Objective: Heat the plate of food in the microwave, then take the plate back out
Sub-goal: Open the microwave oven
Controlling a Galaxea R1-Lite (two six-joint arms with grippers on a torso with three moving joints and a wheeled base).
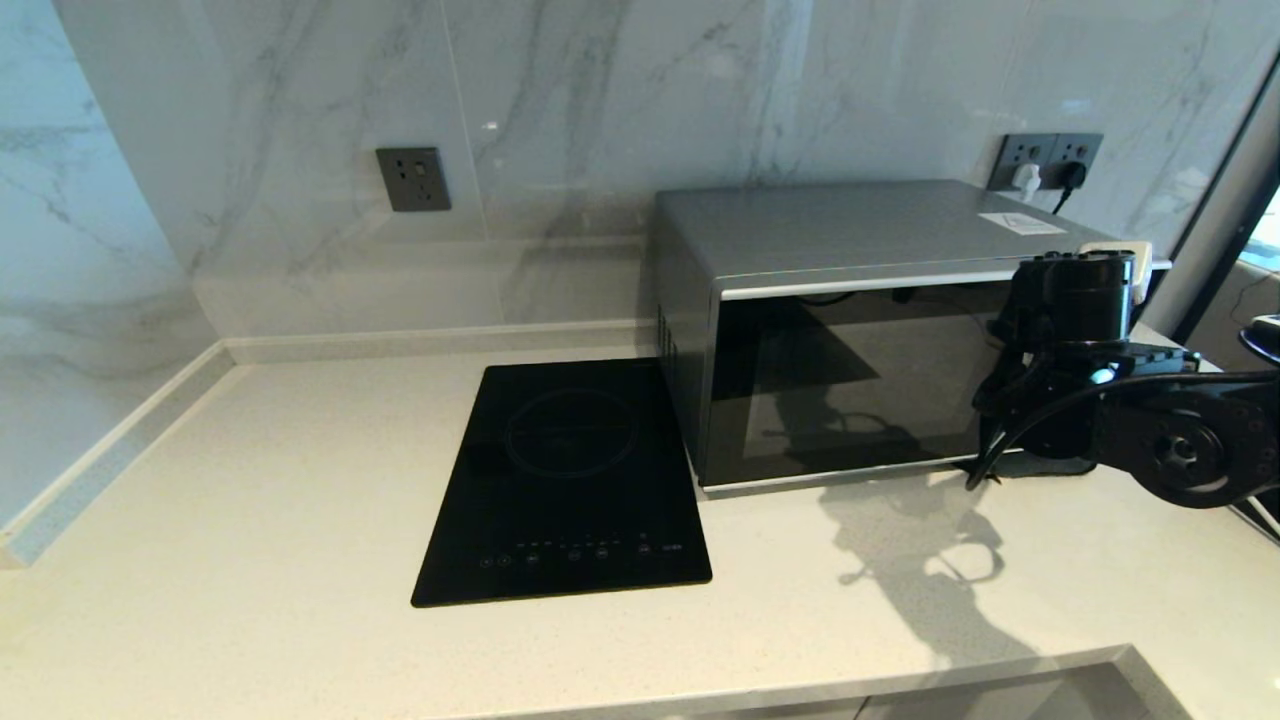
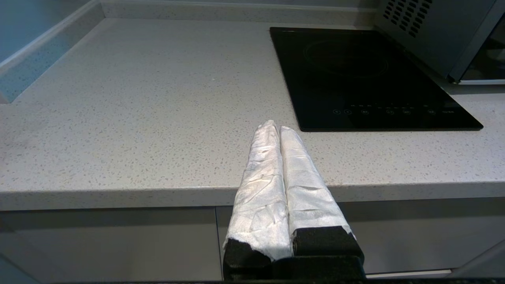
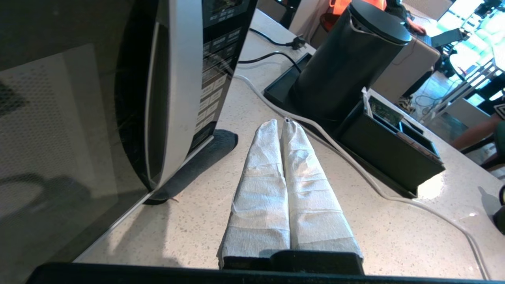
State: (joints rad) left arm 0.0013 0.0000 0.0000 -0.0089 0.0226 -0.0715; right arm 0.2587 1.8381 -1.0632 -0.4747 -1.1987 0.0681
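Countertop (image 1: 250,520) bears the closed microwave (image 1: 840,330); right tool (image 3: 281,125) shut beside it.

A pale speckled counter (image 1: 250,500) is seen. The microwave (image 1: 850,330) is set toward its back right, and a black induction cooktop (image 1: 570,480) is laid just beside it, nearer the middle.

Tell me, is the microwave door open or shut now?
Shut: the microwave door's dark glass lies flush with the front, no gap showing.
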